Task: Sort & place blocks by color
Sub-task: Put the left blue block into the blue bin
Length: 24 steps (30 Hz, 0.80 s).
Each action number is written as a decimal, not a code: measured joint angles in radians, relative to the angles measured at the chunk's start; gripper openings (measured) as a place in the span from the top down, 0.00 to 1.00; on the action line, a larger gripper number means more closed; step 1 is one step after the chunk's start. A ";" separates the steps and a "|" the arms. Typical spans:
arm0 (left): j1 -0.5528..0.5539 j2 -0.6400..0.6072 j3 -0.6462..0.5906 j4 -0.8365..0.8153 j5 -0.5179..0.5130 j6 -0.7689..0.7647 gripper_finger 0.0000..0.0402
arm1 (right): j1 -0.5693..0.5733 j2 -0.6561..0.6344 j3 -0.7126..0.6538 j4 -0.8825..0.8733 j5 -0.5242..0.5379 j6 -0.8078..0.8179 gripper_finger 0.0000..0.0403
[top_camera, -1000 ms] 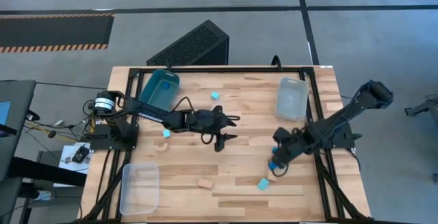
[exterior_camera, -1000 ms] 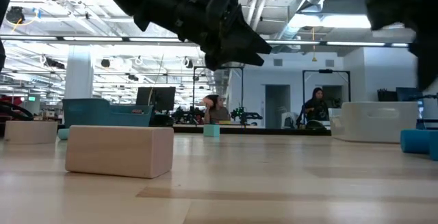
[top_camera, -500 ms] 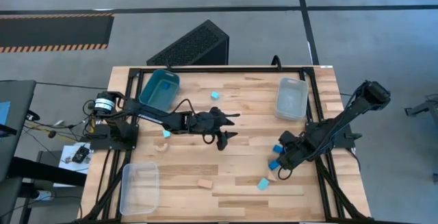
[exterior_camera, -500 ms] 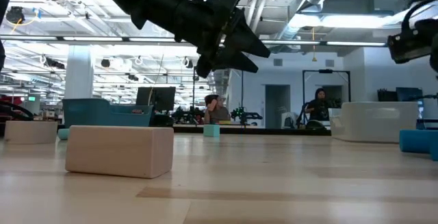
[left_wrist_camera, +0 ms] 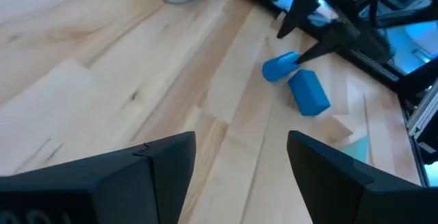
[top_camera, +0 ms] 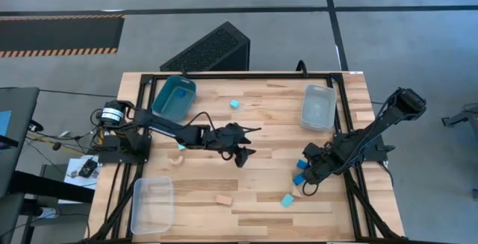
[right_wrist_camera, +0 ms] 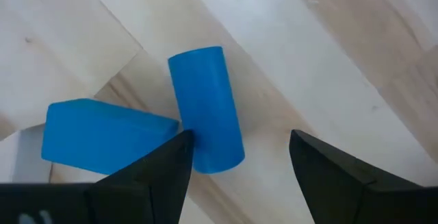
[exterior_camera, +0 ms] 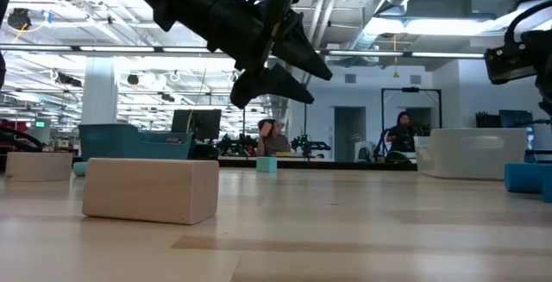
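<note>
Two dark blue blocks lie side by side near the table's right edge: a cylinder [right_wrist_camera: 205, 107] on its side and a bar [right_wrist_camera: 102, 138]. In the high view they are the cylinder [top_camera: 302, 165] and the bar [top_camera: 299, 178]. My right gripper [right_wrist_camera: 236, 159] hangs open above them, pointing down, with the cylinder's end between its fingers. A cyan block [top_camera: 286, 199] lies close by. My left gripper [top_camera: 248, 144] is open in the air over the table's middle, and its wrist view shows the same blue pair [left_wrist_camera: 298, 80]. A tan block [top_camera: 222, 199] lies near the near edge.
A teal bin [top_camera: 173, 97] stands at the far left, one clear bin [top_camera: 317, 106] at the far right and another clear bin [top_camera: 151, 204] at the near left. A cyan cube [top_camera: 234, 104], a tan arch [top_camera: 178, 160] and a small cyan piece [top_camera: 181, 146] lie apart on the wood.
My right gripper has come down and now hangs low over the blue blocks, still open. My left gripper has drawn a little toward the table's left and tipped its fingers further down. The blocks lie where they were.
</note>
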 joint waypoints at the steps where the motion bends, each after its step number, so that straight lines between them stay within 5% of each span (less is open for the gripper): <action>1: 0.006 -0.001 0.000 0.005 0.000 0.002 0.45 | 0.003 0.000 0.000 0.003 -0.001 0.000 0.34; 12: 0.131 -0.165 0.000 -0.124 0.082 -0.008 0.45 | 0.008 0.000 0.000 0.045 -0.032 0.125 0.34; 20: 0.126 -0.367 -0.001 -0.461 -0.055 0.124 0.45 | -0.067 0.030 0.000 0.037 -0.031 0.038 0.34; 24: 0.110 -0.398 -0.031 -0.490 -0.074 0.139 0.45 | -0.144 0.084 0.000 0.143 -0.041 -0.056 0.34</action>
